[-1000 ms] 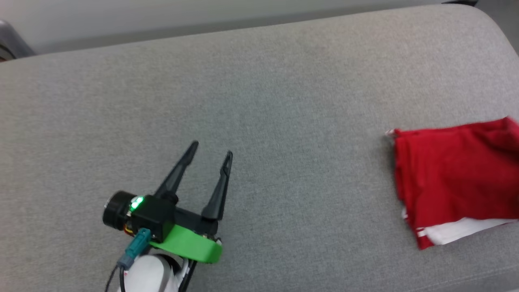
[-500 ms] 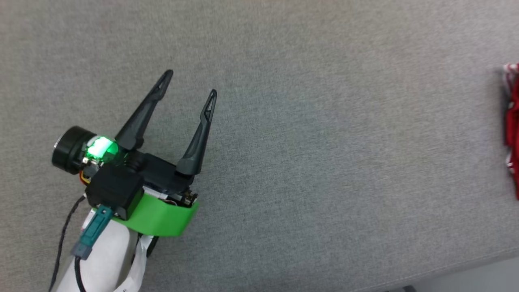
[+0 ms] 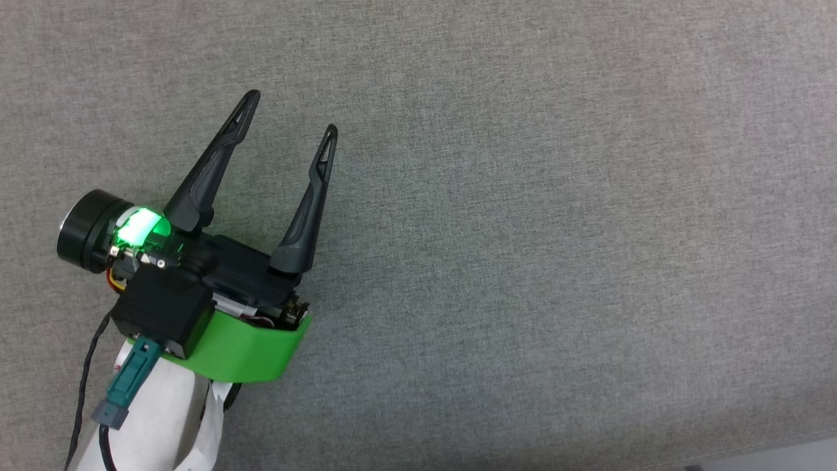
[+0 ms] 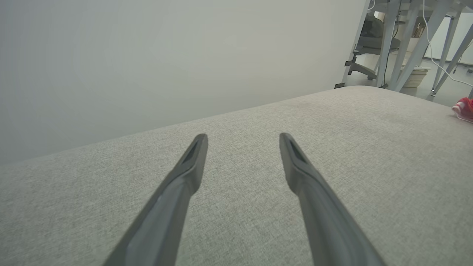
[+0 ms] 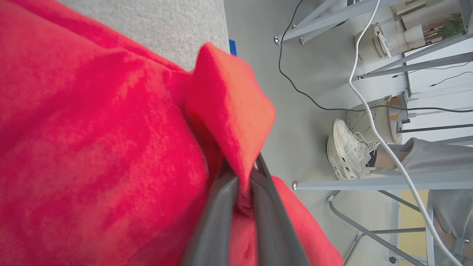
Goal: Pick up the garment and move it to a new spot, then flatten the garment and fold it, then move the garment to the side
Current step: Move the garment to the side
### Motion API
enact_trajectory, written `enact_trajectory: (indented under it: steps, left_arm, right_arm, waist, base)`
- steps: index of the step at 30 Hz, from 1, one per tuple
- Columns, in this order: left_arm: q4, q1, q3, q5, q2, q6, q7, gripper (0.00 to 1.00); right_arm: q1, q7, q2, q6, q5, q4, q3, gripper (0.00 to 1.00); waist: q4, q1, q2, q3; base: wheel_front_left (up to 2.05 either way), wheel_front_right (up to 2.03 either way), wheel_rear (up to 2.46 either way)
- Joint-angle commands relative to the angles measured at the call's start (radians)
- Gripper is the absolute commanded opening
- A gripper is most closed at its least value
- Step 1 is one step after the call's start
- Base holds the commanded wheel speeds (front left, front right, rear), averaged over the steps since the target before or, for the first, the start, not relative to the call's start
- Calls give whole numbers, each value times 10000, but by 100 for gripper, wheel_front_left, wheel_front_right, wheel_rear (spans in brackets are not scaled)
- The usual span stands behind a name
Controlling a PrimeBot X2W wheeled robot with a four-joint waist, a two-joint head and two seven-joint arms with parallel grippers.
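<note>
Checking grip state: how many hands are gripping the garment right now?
1. The right hand is shut on a fold of the red garment; the left hand is open above the grey surface, holding nothing.

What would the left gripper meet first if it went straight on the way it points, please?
Probably nothing soon: ahead of the left gripper lies bare grey cushion, then the pale wall. It might graze the cushion first; depth is unclear. The garment lies well aside.
</note>
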Motion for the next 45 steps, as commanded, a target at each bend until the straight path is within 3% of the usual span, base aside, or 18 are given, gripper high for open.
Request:
enact_trajectory:
  steps: [1,2,3,14,20,24,29,36,41,45]
  left_arm:
    - [47,-120,17,130,-29,-29,-57,100]
    - [80,-119,19,131,-55,-29,-57,100]
    - [130,-114,12,133,-93,-29,-57,100]
    - [809,174,84,-75,-778,-29,-57,100]
    - [1242,766,563,-184,-1249,-27,-57,100]
    - [1665,1251,1023,-120,-1530,99,-57,100]
    - [2211,1793,1528,-137,-1835,182,-57,100]
    - [2860,2374,1870,-214,-2130,130,-57,100]
    - [3201,2703,2035,-101,-2319,155,-57,100]
    - [3402,3015,2191,-126,-2537,148,-57,100]
  right_arm:
    - [-244,-65,103,-15,-110,143,-63,17]
    - [-290,-72,142,-15,-164,219,-75,42]
    - [-348,-85,183,-15,-209,325,-130,100]
    - [-618,-966,162,-15,-173,233,-204,100]
    - [-493,-1315,593,-15,608,-1173,611,100]
    - [32,-1222,1052,-15,1127,-2853,1160,100]
    - [1227,-830,2076,-15,1654,-5253,1223,100]
    - [3300,-596,4143,-15,1756,-7989,1044,100]
    - [4485,-1081,5362,-15,1673,-8803,1185,100]
    - [5551,-1675,6464,-15,1544,-8706,1419,100]
  waist:
    - [35,-1,106,-65]
    - [35,-1,106,-118]
    - [37,-1,106,-196]
    - [132,-1,106,-1875]
    - [291,-1,106,-3192]
    - [506,-1,106,-4007]
    - [763,-1,106,-4803]
    - [1139,-1,106,-5567]
    - [1344,-1,106,-5899]
    - [1506,-1,106,-6132]
  base:
    - [0,0,0]
    - [0,0,0]
    - [0,0,0]
    - [0,0,0]
    - [0,0,0]
    - [0,0,0]
    - [0,0,0]
    - [0,0,0]
    - [0,0,0]
    - [0,0,0]
